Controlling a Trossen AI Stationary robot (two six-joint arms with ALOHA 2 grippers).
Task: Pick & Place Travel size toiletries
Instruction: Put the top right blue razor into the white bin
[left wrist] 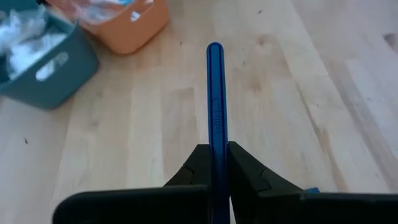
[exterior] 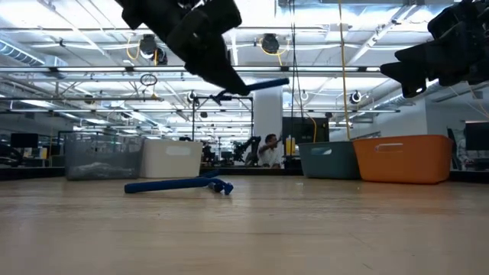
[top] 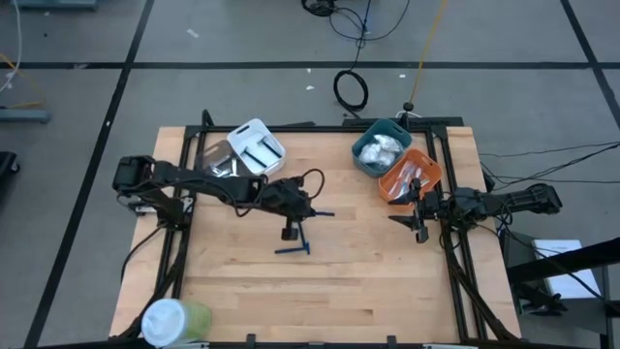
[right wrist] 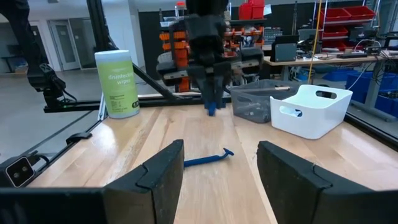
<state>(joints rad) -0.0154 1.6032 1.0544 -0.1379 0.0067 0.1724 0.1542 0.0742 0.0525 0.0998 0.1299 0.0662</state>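
Left gripper (left wrist: 216, 167) clenched on a blue stick (left wrist: 215, 99) above the table (top: 387, 281); right gripper (right wrist: 217, 163) released beside the orange bin (top: 412, 174).

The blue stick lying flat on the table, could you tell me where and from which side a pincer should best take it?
Grip the blue stick on the table around the middle of its straight shaft, coming straight down from above with the fingers across its width. It lies flat on bare wood with free space on both sides, and one end carries a small crosspiece, so mid-shaft is the cleaner hold.
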